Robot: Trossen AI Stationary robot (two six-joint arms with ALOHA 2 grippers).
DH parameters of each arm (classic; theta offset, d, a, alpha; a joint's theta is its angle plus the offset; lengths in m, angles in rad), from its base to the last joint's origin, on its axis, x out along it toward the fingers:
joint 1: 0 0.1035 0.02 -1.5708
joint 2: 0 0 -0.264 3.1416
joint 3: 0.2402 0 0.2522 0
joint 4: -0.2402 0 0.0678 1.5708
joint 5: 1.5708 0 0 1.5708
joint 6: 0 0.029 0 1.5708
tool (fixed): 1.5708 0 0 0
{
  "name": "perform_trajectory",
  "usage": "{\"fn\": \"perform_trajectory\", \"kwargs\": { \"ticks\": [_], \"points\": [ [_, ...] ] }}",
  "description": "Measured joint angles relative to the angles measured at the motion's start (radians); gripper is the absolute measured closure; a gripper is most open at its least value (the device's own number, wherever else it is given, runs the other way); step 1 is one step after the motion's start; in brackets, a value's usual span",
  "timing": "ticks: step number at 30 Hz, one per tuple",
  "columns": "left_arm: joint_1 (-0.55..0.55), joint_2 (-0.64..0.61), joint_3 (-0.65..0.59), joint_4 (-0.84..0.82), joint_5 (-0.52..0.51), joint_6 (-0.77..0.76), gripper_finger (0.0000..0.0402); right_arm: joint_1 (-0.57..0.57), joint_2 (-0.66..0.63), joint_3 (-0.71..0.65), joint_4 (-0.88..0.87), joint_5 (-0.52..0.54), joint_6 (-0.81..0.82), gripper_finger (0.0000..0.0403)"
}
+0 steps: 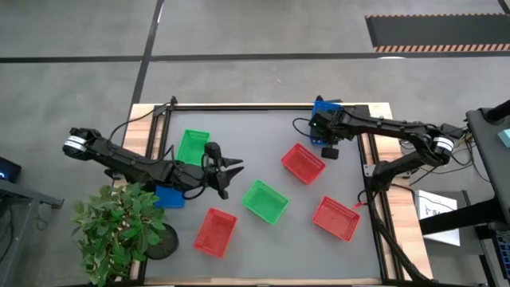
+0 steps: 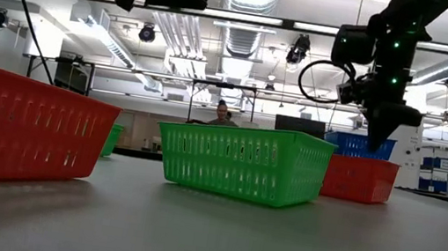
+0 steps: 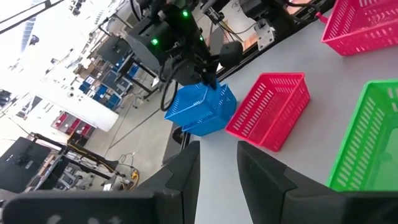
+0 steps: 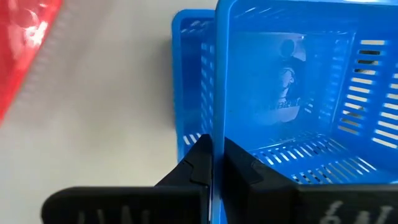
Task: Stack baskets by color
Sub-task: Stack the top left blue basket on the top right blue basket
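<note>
The sorting is partly done, by my judgement; at the far right corner of the counter (image 1: 335,247) the right hand (image 1: 325,142) is pinched shut on the wall of a blue basket (image 4: 292,93), and the right wrist view shows a second blue basket (image 4: 189,81) just behind it, so the blues seem to be going together there; a third blue basket (image 1: 169,196) lies under the left arm near the plant (image 1: 119,227). Three red baskets are well apart and unstacked: one near the right hand (image 1: 303,163), one toward the right edge (image 1: 335,218), one at the near side (image 1: 216,232); a green basket (image 1: 265,201) sits mid-counter and another green basket (image 1: 193,147) lies far left, also apart; so reds and greens are left to do. The left hand (image 1: 229,174) hovers over the counter, fingers narrowly parted, holding nothing.
</note>
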State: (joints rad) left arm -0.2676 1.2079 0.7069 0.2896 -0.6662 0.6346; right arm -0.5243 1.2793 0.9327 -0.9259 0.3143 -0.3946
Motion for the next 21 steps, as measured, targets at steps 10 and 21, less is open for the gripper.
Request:
{"fn": "perform_trajectory", "kwargs": {
  "ticks": [10,21],
  "points": [
    [0.0,0.0,0.001,0.017,0.0,0.0,0.0311,0.0,0.0,-0.002,0.046,0.042,-0.016,0.0343],
    [0.0,0.0,0.001,0.018,0.0,0.0,0.0311,0.003,0.0,0.052,0.001,0.045,0.02,0.0311]
  ]
}}
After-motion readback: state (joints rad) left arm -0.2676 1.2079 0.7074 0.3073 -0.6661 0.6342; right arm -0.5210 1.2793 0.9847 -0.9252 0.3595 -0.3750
